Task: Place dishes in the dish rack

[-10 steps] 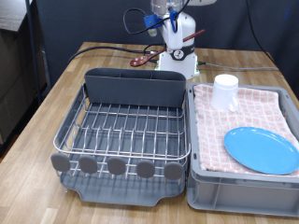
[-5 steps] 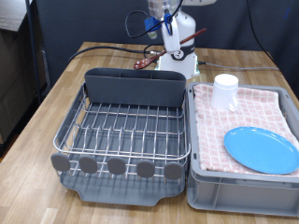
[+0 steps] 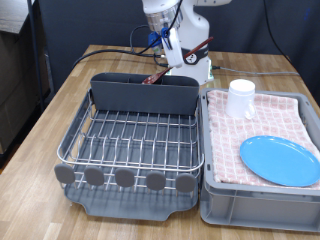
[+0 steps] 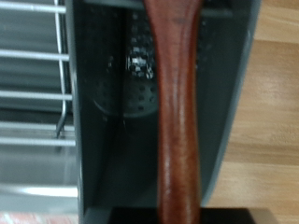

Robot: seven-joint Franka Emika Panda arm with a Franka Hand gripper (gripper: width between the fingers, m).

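Note:
My gripper (image 3: 171, 48) is shut on the dark reddish-brown wooden spoon (image 3: 157, 75) and holds it tilted just above the back edge of the grey cutlery bin (image 3: 145, 96) of the dish rack (image 3: 130, 140). In the wrist view the spoon (image 4: 177, 103) hangs over the open cutlery bin (image 4: 117, 121), beside the rack wires (image 4: 33, 89). The white mug (image 3: 241, 98) stands upside down and the light-blue plate (image 3: 280, 160) lies flat on the pink-checked cloth in the grey crate (image 3: 255, 205).
The rack's wire grid holds no dishes; round grey discs (image 3: 125, 178) line its front edge. The crate sits close against the rack on the exterior view's right. The robot base (image 3: 190, 68) and cables stand behind the rack on the wooden table (image 3: 60, 100).
The gripper has moved down with the spoon, bringing the spoon's lower end from behind the rack to the cutlery bin's back edge.

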